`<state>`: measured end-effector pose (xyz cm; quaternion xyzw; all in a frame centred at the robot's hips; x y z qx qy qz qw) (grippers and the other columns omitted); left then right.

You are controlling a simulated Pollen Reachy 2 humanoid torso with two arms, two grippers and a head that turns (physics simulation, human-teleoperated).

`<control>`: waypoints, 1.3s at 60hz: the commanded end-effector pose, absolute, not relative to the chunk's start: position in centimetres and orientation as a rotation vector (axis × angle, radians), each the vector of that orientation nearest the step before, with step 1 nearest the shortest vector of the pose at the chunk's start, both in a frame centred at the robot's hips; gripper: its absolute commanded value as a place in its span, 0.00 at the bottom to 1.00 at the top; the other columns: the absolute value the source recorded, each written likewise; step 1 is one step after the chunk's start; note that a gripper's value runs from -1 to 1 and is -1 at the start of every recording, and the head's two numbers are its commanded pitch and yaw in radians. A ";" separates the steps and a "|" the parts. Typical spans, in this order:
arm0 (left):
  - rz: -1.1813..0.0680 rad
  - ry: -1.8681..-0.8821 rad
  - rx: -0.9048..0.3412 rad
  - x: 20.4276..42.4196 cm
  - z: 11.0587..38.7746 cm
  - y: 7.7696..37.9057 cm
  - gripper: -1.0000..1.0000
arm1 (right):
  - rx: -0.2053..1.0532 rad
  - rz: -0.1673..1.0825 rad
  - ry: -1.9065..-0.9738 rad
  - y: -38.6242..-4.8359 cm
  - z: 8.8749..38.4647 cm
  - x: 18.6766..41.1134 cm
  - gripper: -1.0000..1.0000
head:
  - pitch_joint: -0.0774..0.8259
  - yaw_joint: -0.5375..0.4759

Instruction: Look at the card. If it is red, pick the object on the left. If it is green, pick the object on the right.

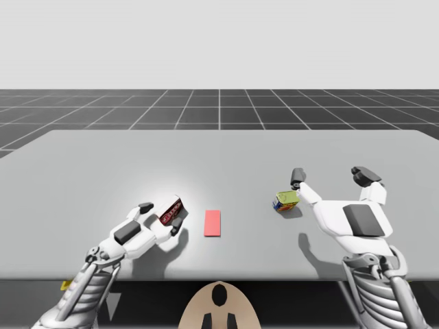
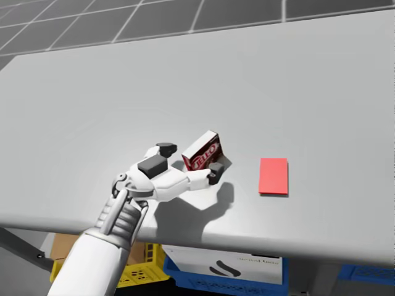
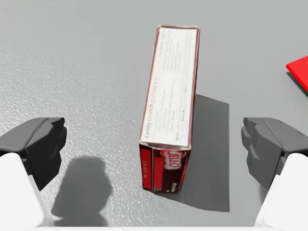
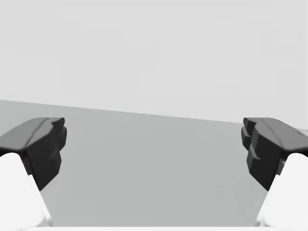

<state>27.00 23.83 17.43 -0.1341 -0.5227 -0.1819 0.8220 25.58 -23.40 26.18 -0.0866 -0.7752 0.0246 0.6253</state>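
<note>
A plain grey desk (image 1: 219,151) has a dark gridded floor (image 1: 219,110) and a pale blank backdrop beyond it. The red card (image 1: 212,223) lies near the centre. Just left of it, the dark red box (image 1: 172,210) stands untouched between the wide-spread fingers of my left end effector (image 1: 162,216). On the right, my right end effector (image 1: 330,176) is also spread wide, beside a small green-yellow object (image 1: 287,200), perhaps a can.

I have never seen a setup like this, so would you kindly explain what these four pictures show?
This is a simulated robot torso with two arms at a grey table. One picture looks down from above, one comes from its head, two from its wrists. On the table lie a red card, a dark red box left of it and a green and yellow can right of it. The left pincer stands open around the box, not touching it; the right pincer is open near the can. Nothing is held.
</note>
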 end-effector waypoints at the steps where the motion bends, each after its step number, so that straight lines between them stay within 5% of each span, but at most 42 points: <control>1: -0.393 -1.083 -0.283 28.5 17.0 23.1 0.00 | -0.202 0.053 -1.785 -23.3 26.3 25.5 0.00 | 0.85 0.82; 7: -0.396 -1.084 -0.286 28.7 16.8 22.8 0.00 | -0.207 0.053 -1.791 -23.3 26.4 25.4 0.00 | 0.85 0.81; 9: -0.398 -1.084 -0.282 28.7 16.7 22.8 0.07 | -0.208 0.053 -1.793 -23.3 26.4 25.4 0.00 | 0.85 0.81; 12: -0.407 -1.085 -0.281 28.5 16.5 22.8 0.82 | -0.208 0.053 -1.794 -23.3 26.4 25.4 0.00 | 0.84 0.81; 13: -0.409 -1.084 -0.280 28.5 16.5 22.8 0.82 | -0.208 0.053 -1.795 -23.3 26.4 25.4 0.00 | 0.84 0.81; 14: -0.417 -1.085 -0.277 28.4 16.4 22.8 0.98 | -0.209 0.053 -1.795 -23.3 26.5 25.3 0.00 | 0.84 0.81; 27: -0.427 -1.077 -0.288 28.2 16.2 22.8 1.00 | -0.209 0.050 -1.798 -23.3 26.6 25.2 0.00 | 0.81 0.81; 42: -0.432 -1.073 -0.294 28.1 16.0 22.8 1.00 | -0.214 0.045 -1.797 -23.5 26.6 25.2 0.00 | 0.54 0.81; 51: -0.447 -1.069 -0.282 27.8 16.5 22.5 1.00 | -0.157 0.042 -1.778 -23.8 26.8 25.0 0.00 | 0.48 0.82; 78: -0.486 -1.326 -0.262 26.7 30.6 22.7 1.00 | -0.121 0.075 -1.776 -24.2 26.2 25.2 0.00 | 0.43 0.82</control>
